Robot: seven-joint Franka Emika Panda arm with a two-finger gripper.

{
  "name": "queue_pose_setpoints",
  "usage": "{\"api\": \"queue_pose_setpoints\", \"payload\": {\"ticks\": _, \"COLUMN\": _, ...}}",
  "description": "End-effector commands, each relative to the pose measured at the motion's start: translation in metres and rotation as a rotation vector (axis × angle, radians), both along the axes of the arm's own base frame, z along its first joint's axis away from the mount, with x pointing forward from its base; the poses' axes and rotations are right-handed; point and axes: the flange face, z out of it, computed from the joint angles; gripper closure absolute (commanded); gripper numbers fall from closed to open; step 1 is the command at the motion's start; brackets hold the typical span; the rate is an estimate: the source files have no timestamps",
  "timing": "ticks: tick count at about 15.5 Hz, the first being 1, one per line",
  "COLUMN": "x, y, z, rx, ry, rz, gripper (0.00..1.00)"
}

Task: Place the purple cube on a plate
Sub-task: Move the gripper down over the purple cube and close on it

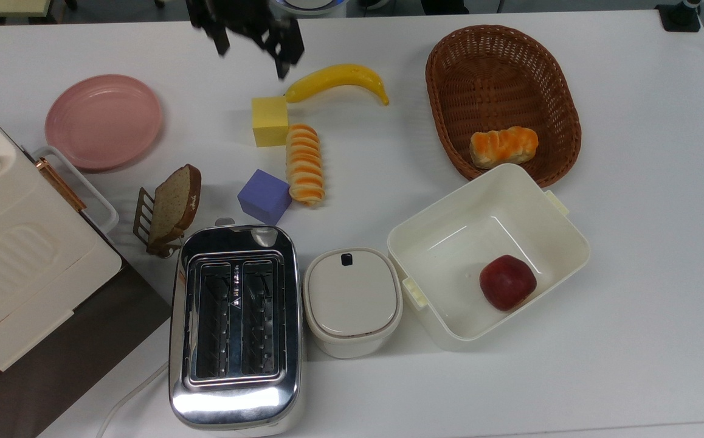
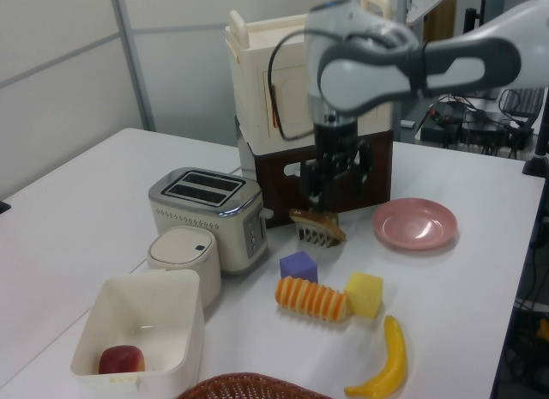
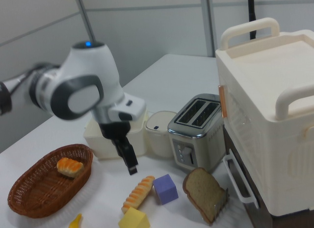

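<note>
We approach the small matte purple foam cube (image 1: 264, 196); our gripper (image 1: 253, 42), fingers spread and empty, should straddle its free faces, avoiding the ridged orange bread roll (image 1: 305, 163) alongside.

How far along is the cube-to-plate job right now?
Done: nothing yet. The purple cube sits on the table against the striped bread roll, and the pink plate holds nothing. In hand: the gripper is empty and open, up in the air near the banana in the top view. Left: descend on the cube, grasp it, carry it to the plate and release.
</note>
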Motion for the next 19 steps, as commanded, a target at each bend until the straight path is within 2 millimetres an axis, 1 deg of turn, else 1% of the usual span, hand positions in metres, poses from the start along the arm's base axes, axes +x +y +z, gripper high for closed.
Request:
{"api": "queue_pose_setpoints", "payload": {"ticks": 1, "x": 0.016, "y": -0.001, "z": -0.056, "rx": -0.049, "ry": -0.073, "rz": -0.023, "gripper": 0.0}}
{"api": "queue_pose_setpoints", "payload": {"ticks": 3, "x": 0.036, "y": -0.004, "z": -0.091, "rx": -0.083, "ry": -0.092, "rz": -0.014, "gripper": 0.0}}
{"api": "queue_pose_setpoints", "payload": {"ticks": 7, "x": 0.049, "y": -0.005, "z": -0.113, "rx": -0.101, "ry": -0.106, "rz": -0.007, "gripper": 0.0}}
{"api": "queue_pose_setpoints", "payload": {"ticks": 9, "x": 0.05, "y": -0.008, "z": -0.115, "rx": -0.115, "ry": -0.107, "rz": -0.002, "gripper": 0.0}}
{"api": "queue_pose_setpoints", "payload": {"ticks": 11, "x": 0.05, "y": -0.009, "z": -0.113, "rx": -0.118, "ry": -0.113, "rz": -0.002, "gripper": 0.0}}
{"api": "queue_pose_setpoints", "payload": {"ticks": 13, "x": 0.057, "y": -0.012, "z": -0.115, "rx": -0.123, "ry": -0.146, "rz": -0.003, "gripper": 0.0}}
{"api": "queue_pose_setpoints", "payload": {"ticks": 14, "x": 0.062, "y": -0.013, "z": -0.124, "rx": -0.127, "ry": -0.158, "rz": -0.003, "gripper": 0.0}}
{"api": "queue_pose_setpoints", "payload": {"ticks": 15, "x": 0.071, "y": -0.009, "z": -0.138, "rx": -0.129, "ry": -0.184, "rz": -0.032, "gripper": 0.0}}
{"api": "queue_pose_setpoints", "payload": {"ticks": 16, "x": 0.077, "y": -0.005, "z": -0.144, "rx": -0.126, "ry": -0.206, "rz": -0.089, "gripper": 0.0}}
{"api": "queue_pose_setpoints", "payload": {"ticks": 18, "x": 0.079, "y": 0.003, "z": -0.15, "rx": -0.127, "ry": -0.2, "rz": -0.09, "gripper": 0.0}}
{"api": "queue_pose_setpoints", "payload": {"ticks": 19, "x": 0.079, "y": 0.004, "z": -0.152, "rx": -0.127, "ry": -0.197, "rz": -0.09, "gripper": 0.0}}
